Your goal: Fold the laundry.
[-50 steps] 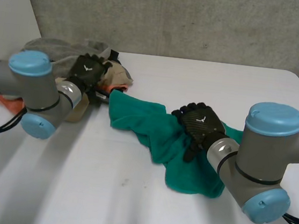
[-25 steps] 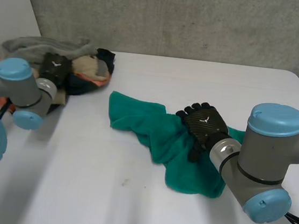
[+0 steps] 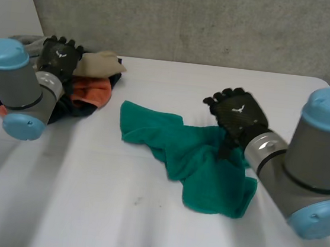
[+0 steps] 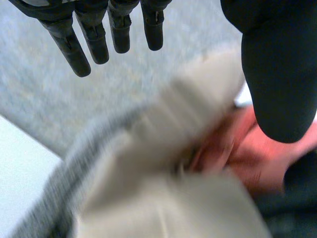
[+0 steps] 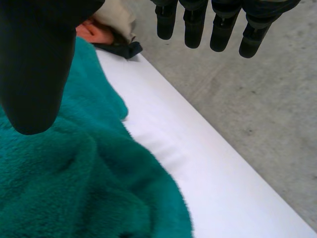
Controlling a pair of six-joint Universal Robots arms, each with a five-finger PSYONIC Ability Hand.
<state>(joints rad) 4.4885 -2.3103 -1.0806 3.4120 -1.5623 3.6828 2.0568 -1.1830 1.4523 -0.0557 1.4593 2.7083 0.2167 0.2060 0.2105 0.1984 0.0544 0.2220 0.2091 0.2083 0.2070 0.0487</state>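
— Where's the laundry sitting?

— A teal towel lies in the middle of the white table. It is fleecy and unfolded, crumpled into a rumpled band from far left to near right, with its near-right end bunched thicker.

— Anything else?

— There's a heap at the table's far left. A beige cloth is on top, an orange cloth is just beside it on the near side, and a grey cloth is at the heap's edge.

— And the hands?

— The right hand is over the towel's right part. Its fingers are straight and apart from the thumb, grasping nothing. The left hand is over the heap, with the beige cloth under its palm. Its fingers are straight too, and it holds nothing. I cannot tell whether either palm touches cloth.
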